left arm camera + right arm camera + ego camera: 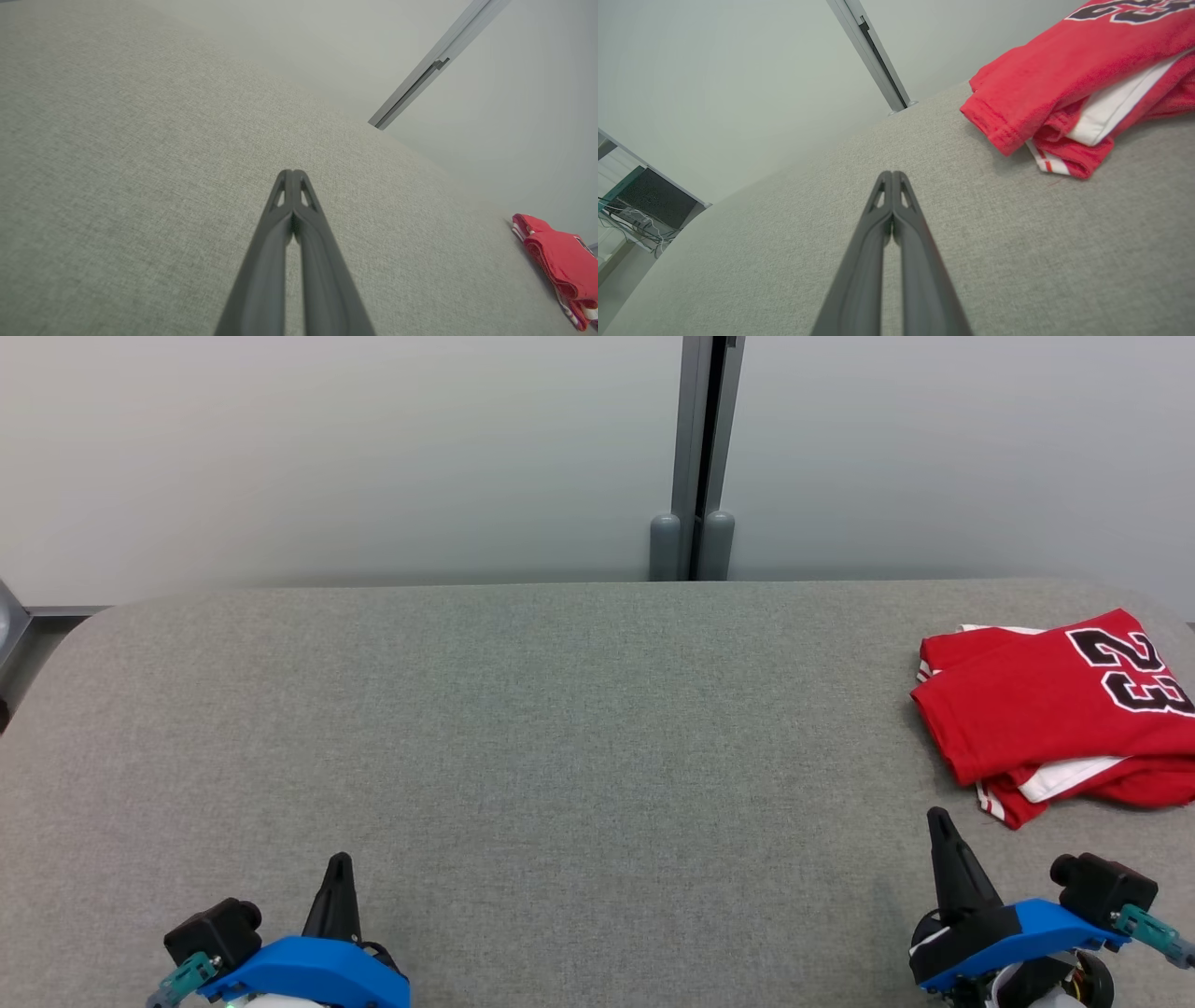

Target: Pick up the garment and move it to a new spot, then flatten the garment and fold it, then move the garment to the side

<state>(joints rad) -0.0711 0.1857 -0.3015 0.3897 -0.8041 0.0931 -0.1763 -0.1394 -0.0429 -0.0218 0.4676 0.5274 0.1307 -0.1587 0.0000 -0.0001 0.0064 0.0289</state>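
A grey fabric tabletop [560,728] runs below a pale wall [327,457]. The left end effector [338,863] is clenched, holding nothing. The right end effector [937,819] is clenched too, also empty; the folded red garment [1036,709] lies just beyond it, slightly rightward, not touching.

Text: we are reading the number 23 [1134,674] | On: it is sitting on the folded red garment [1027,719] | Look: black digits, white outlines, turned sideways to us | Right wrist view: the digits are running off the top edge, unreadable
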